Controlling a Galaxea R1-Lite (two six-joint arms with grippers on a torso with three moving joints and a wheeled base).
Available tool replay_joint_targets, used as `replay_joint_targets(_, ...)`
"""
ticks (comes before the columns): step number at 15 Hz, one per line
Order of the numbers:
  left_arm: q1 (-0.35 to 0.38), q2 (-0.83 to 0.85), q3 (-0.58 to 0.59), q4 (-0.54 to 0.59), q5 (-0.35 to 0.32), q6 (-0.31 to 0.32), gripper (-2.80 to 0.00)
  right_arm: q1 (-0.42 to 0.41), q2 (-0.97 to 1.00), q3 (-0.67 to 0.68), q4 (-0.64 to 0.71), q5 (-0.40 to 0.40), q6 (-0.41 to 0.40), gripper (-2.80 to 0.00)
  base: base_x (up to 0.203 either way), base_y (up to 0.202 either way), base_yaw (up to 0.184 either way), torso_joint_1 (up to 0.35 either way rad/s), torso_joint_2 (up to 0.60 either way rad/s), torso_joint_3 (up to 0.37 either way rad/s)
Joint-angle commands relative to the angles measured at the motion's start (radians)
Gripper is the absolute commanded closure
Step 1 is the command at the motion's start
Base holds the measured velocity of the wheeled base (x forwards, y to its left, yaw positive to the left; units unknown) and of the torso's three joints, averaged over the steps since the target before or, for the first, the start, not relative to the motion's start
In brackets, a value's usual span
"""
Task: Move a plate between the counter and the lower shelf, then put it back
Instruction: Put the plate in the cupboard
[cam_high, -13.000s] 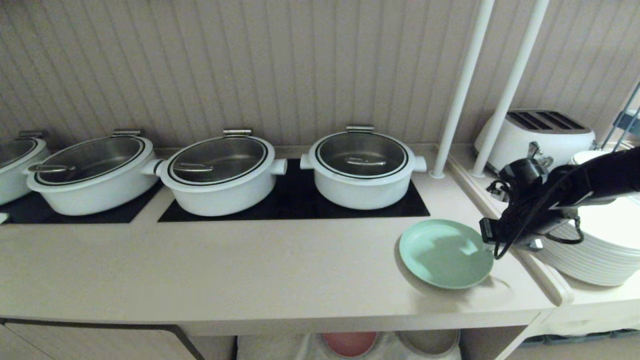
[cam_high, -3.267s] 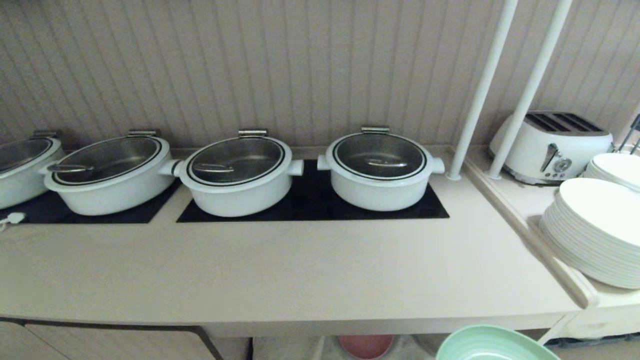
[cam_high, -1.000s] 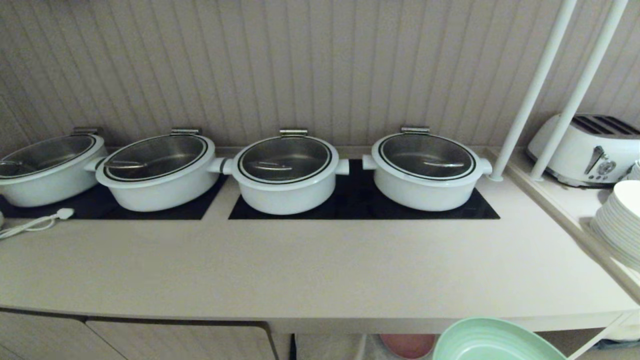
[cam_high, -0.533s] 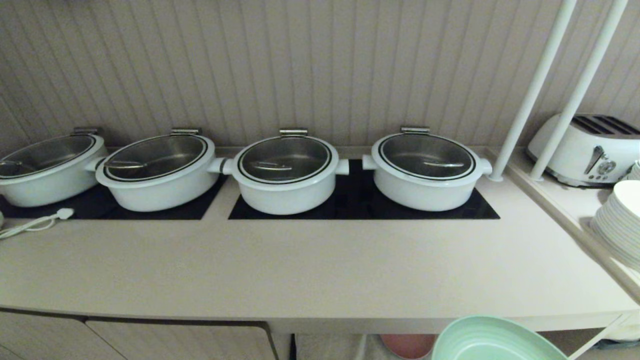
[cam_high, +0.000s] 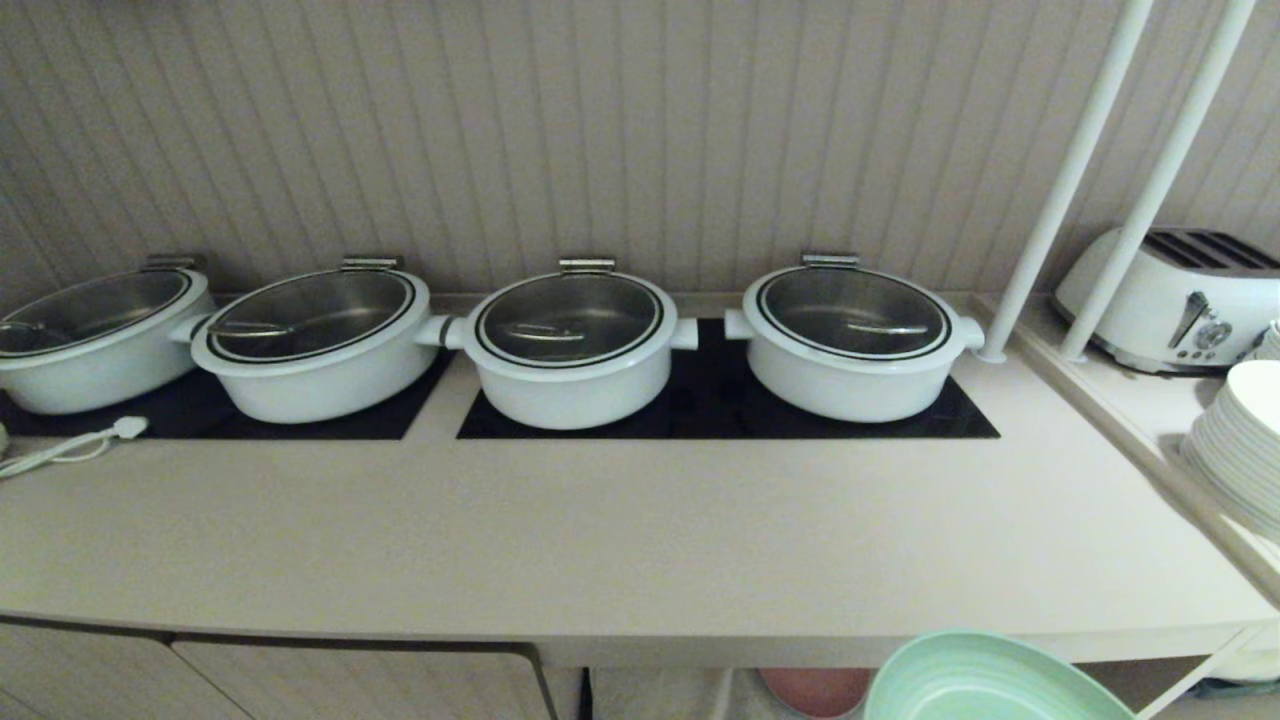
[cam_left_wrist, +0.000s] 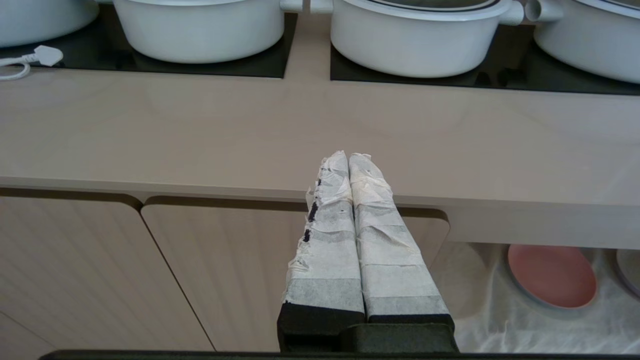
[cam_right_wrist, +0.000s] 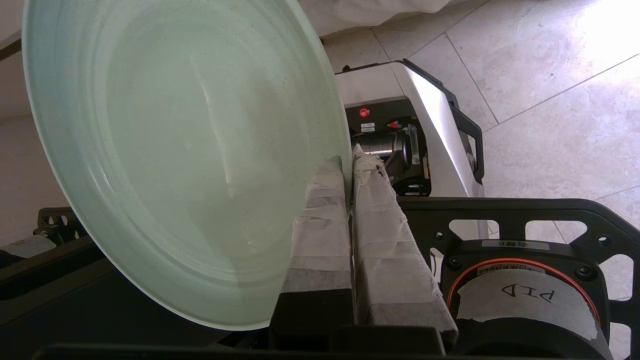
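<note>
The mint-green plate (cam_high: 985, 685) pokes into the head view at the bottom right, held in the air below and in front of the counter (cam_high: 600, 540). In the right wrist view my right gripper (cam_right_wrist: 350, 160) is shut on the plate (cam_right_wrist: 175, 150), pinching its rim, with the plate tilted on edge. Neither arm shows in the head view. My left gripper (cam_left_wrist: 348, 156) is shut and empty, parked in front of the counter (cam_left_wrist: 200, 135) edge. The lower shelf (cam_left_wrist: 550, 320), lined with white cloth, shows under the counter.
Several white lidded pots (cam_high: 850, 345) stand on black cooktop panels (cam_high: 720, 410). A pink plate (cam_left_wrist: 551, 275) lies in the shelf. White poles (cam_high: 1060, 180), a toaster (cam_high: 1170, 295) and stacked white plates (cam_high: 1235, 445) are at the right. A white plug and cord (cam_high: 70, 445) lie at the left.
Nothing over the last second: the plate's rim sits in the same place at the bottom of the head view. Earlier the plate was lifted off the counter and the view shifted left.
</note>
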Motion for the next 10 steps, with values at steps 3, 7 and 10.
replay_joint_targets(3, 0.000, 0.000, 0.000, 0.000, 0.001, 0.000, 0.00, 0.001, 0.002, 0.005, 0.002, 0.005, 0.004, 0.00, 0.000, 0.000, 0.000, 0.000, 0.00, 0.000)
replay_joint_targets(7, 0.000, 0.000, 0.000, 0.000, 0.001, 0.000, 0.00, 0.006, 0.014, 0.005, -0.001, 0.005, 0.004, 0.00, 0.000, 0.000, 0.000, 0.000, 0.00, 0.000)
replay_joint_targets(10, 0.000, 0.000, 0.000, 0.000, 0.001, 0.000, 0.00, 0.006, 0.014, 0.009, 0.001, 0.010, 0.004, 0.00, 0.000, 0.000, 0.000, -0.029, 0.05, 0.031)
